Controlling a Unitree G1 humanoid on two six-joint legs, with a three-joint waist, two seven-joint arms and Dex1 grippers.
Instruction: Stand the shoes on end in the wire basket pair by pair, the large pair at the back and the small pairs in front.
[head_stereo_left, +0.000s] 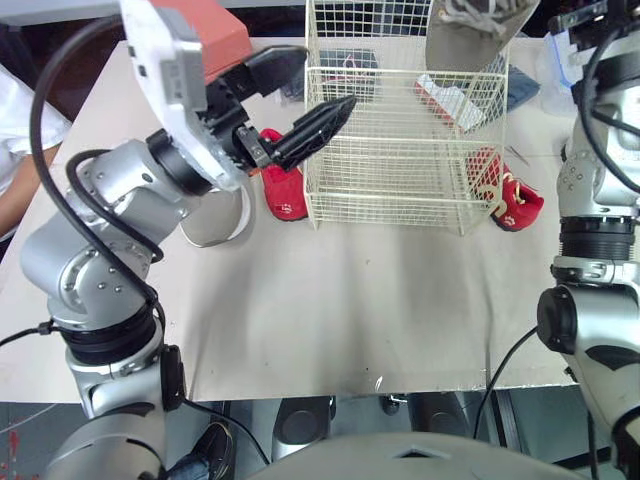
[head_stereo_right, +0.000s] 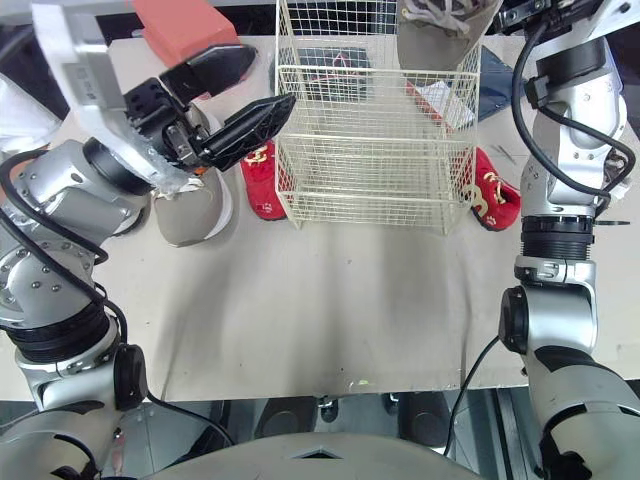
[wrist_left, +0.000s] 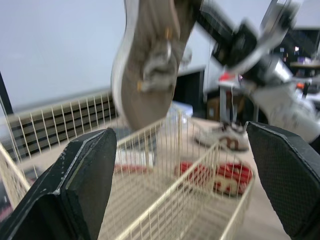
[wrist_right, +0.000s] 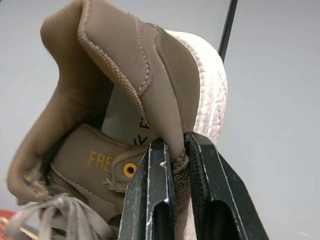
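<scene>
The big wire basket stands on the worktop, in the upper middle of the frame. Its sides are thin wires, so you can see right through them.

The right pincer is up high at the top right of the frame. It is squeezed tight on the heel of a big tan shoe. The shoe hangs in the air over the back right corner of the basket, above the rim.

The left pincer is wide open and holds nothing. It is at the upper left, with its lower finger tip right at the basket's left side.

A small red shoe lies just beside the basket on the left. Another small red shoe lies just beside it on the right. A second tan shoe lies further left, partly hidden by the left arm.

A red box sits at the top left. A white and red shoe and a dark thing show through the wires. I cannot tell if they are in the basket or behind it.
</scene>
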